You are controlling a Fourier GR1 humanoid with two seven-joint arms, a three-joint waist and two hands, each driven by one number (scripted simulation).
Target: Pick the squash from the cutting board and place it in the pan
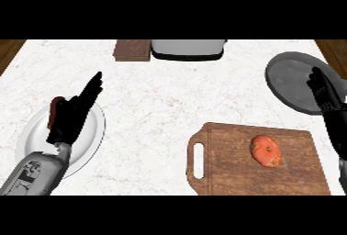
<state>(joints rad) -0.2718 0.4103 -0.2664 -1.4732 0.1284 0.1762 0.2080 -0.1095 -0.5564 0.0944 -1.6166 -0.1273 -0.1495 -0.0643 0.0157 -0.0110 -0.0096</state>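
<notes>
Orange squash [266, 150] lying on the brown cutting board [230, 179], right of its middle, touched by neither hand. Board at the lower right of the white marbled counter [169, 101], handle slot toward the left. Grey pan [293, 80] at the counter's right edge, beyond the board's far right corner and apart from it, holding nothing visible. Right hand [324, 94] above the pan's near right rim, fingers straight and pointing away, holding nothing, black forearm running down along the right edge past the board. Left hand [76, 110] at the left, over a white plate [95, 137], fingers straight and together, pointing up and to the right, likewise holding nothing; grey forearm entering from the lower left corner. A reddish-brown item [54, 110] on the plate, mostly hidden behind the left hand, kind not clear. At the far edge of the counter, a brown block [131, 49] just beside a pale appliance with a dark base [187, 49], both well away from board and pan.
</notes>
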